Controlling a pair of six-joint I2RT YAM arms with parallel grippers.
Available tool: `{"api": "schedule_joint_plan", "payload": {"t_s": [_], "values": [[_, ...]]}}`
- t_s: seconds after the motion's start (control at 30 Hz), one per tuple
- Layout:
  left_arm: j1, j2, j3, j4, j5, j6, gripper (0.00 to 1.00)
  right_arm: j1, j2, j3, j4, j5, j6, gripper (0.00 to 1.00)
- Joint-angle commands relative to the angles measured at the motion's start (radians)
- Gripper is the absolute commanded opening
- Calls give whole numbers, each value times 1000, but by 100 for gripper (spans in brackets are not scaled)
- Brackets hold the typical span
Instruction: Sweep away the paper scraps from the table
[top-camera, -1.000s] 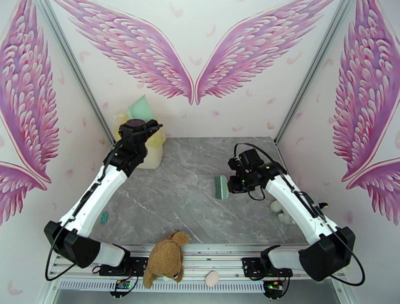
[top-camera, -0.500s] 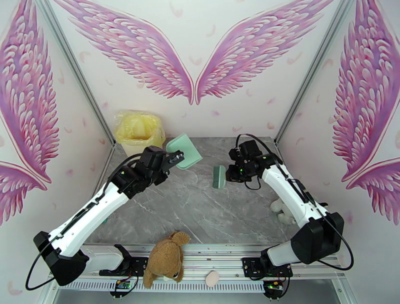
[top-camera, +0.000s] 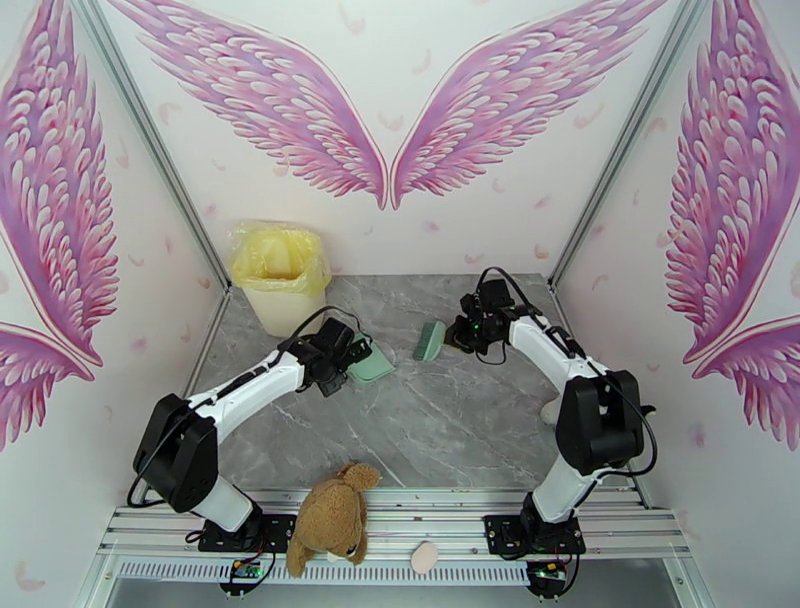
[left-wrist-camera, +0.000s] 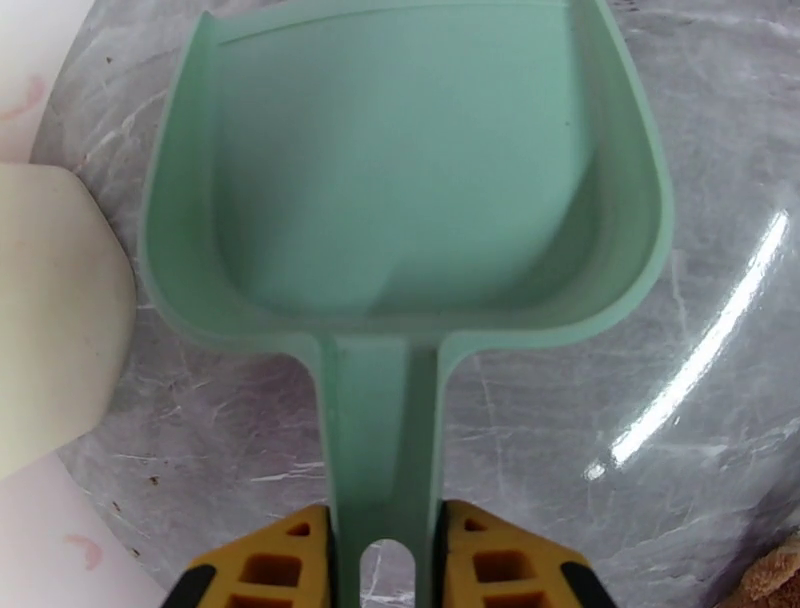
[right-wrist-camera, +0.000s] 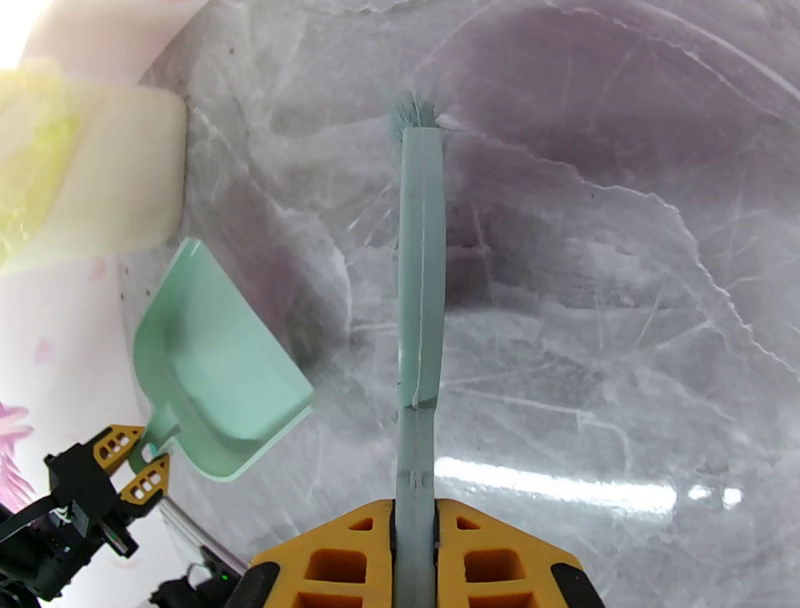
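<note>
Mint-green dustpan (left-wrist-camera: 400, 180), matching mint-green brush (right-wrist-camera: 420, 270), grey marble-patterned table (top-camera: 450, 430) with pale veins, brown plush toy (top-camera: 330, 520), yellow-lined bin (top-camera: 280, 268), white walls (top-camera: 395, 245) painted with pink wings (top-camera: 290, 110)

Dustpan (left-wrist-camera: 400, 200) handle cut off at bottom, bin (left-wrist-camera: 50, 320) cropped left, plush toy (left-wrist-camera: 775, 580) clipped bottom-right

You get bright, even light; white glare streaks the surface (right-wrist-camera: 620, 330), and both wrist views warp and blur at the edges.

Top cam high, wide; 2 wrist cams close, prob. downward; share table (top-camera: 450, 420).
</note>
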Motion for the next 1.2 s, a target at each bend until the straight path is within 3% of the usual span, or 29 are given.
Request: {"api": "schedule_joint_plan", "payload": {"t_s": [0.0,0.2,0.53,0.77,0.87,0.97,1.1,1.17], "values": [[14,37,2,47,72,-8,0,-30,19,-41,96,-59,47,0],[30,115,19,59,95,-8,1,-76,17,-125,140,-86,45,5],[33,188,29,70,115,-22,25,-131,-33,-266,132,-39,-7,16],[33,191,18,74,130,-23,36,-133,-74,-336,115,39,-34,24],[33,183,6,77,133,-21,45,-132,-88,-358,108,70,-45,29],[32,161,-12,85,142,-21,63,-133,-99,-372,98,104,-51,34],[32,112,-25,95,160,-29,75,-133,-99,-373,83,132,-62,38],[34,76,-29,100,166,-31,91,-133,-104,-376,78,142,-65,40]]}}
